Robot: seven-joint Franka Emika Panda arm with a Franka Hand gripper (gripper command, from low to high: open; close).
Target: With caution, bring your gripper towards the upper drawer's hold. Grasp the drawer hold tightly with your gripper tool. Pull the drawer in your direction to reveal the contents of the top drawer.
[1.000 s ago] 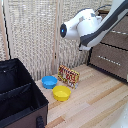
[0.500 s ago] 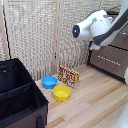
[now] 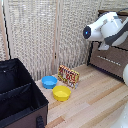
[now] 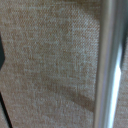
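Shifted rightward since earlier: white arm [image 3: 107,27], hanging high before top drawer [image 3: 110,60] at exterior view's right. Blue bowl [image 3: 49,81], yellow bowl [image 3: 61,92], both empty. Gripper state: open.

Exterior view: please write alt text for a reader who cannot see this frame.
A glossy white robot arm reaches toward a dark brown drawer unit at the exterior view's right. On the wooden surface sit a blue bowl, a yellow bowl, a patterned packet and a black fabric box.
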